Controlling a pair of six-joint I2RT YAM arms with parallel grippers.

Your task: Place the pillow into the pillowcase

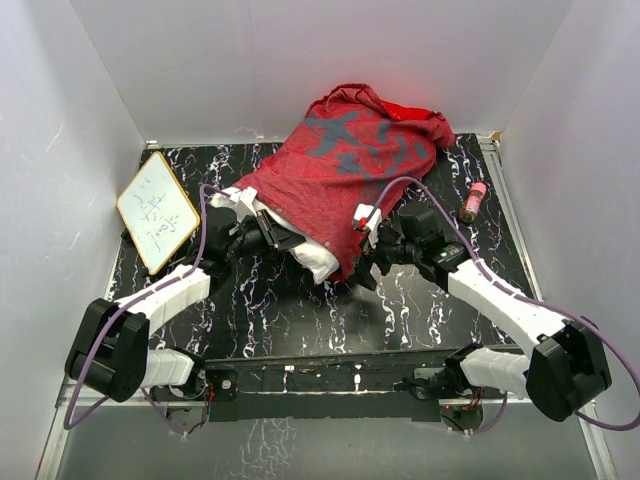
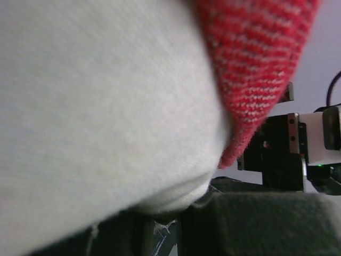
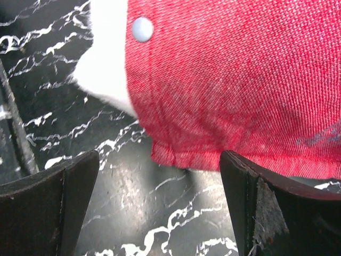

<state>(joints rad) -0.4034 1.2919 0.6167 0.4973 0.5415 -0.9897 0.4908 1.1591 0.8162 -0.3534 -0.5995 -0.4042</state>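
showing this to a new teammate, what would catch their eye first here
The bright red pillowcase heaped at the far centre of the table, with the white pillow poking out of its near edge. Then the right pincer, open just short of the pillowcase's hem.

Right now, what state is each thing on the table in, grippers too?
Pillow: mostly covered, white edge sticking out.
Pillowcase: pulled over the pillow, rumpled.
Right gripper: open at the pillowcase hem.
Left gripper: against the pillow, jaws hidden.
Whiteboard: written on.
Pink bottle: standing upright.
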